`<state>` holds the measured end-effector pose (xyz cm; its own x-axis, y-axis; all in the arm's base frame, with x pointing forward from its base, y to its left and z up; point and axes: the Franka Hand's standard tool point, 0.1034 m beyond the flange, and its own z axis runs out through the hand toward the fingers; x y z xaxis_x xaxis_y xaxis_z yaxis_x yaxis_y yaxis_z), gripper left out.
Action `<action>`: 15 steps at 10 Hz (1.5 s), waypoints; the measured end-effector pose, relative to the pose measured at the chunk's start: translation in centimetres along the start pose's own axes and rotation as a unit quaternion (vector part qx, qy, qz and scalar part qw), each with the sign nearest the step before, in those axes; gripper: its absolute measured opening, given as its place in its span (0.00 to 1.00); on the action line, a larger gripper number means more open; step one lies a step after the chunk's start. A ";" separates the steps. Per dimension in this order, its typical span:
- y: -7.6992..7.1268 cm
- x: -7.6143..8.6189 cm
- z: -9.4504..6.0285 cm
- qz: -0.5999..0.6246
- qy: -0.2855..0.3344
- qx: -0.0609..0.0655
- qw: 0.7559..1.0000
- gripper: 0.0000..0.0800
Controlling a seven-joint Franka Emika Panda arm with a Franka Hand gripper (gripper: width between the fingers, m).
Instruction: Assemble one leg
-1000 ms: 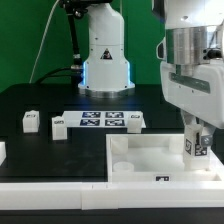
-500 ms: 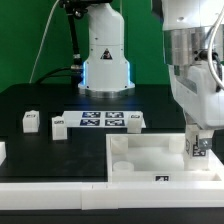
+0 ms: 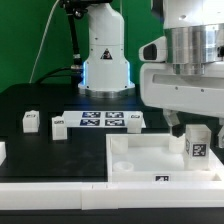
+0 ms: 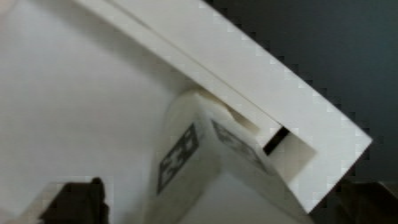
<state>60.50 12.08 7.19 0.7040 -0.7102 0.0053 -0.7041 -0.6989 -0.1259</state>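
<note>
nearby, on the black surface (image 3: 40,100), three small white blocks are spread out: one (image 3: 30,121) toward the exterior view's left, another (image 3: 59,126) just beside the marker board (image 3: 100,121), and a third (image 3: 136,120) at the board's other end. a white block (image 3: 2,152) is cut off at the exterior view's left edge. the robot's white base (image 3: 105,55) stands behind the marker board. the large white tray (image 3: 150,158) with a round socket in its near corner fills the foreground on the exterior view's right.

the leg (image 3: 198,143) stands upright at the tray's near edge on the exterior view's right, its tag facing the camera. the arm's bulky wrist housing hangs directly above it and the fingers show below the housing in the exterior view, spread apart beside the leg.

the wrist view shows the leg (image 4: 205,150) seen from above against the tray's raised rim (image 4: 231,70), with two dark fingertips (image 4: 77,200) at the frame's edge, apart from the leg and not touching it. their spacing fits a spread hand (image 4: 222,205).
</note>
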 end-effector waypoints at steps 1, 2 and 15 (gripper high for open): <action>-0.1 -0.1 0.0 -0.035 0.000 0.000 0.999 0.81; 0.0 -0.1 0.0 -0.096 0.001 -0.001 0.995 0.81; 3.4 3.0 -0.3 0.063 0.026 -0.035 0.997 0.37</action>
<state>60.20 7.57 7.11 0.6056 -0.7945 0.0451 -0.7922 -0.6073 -0.0600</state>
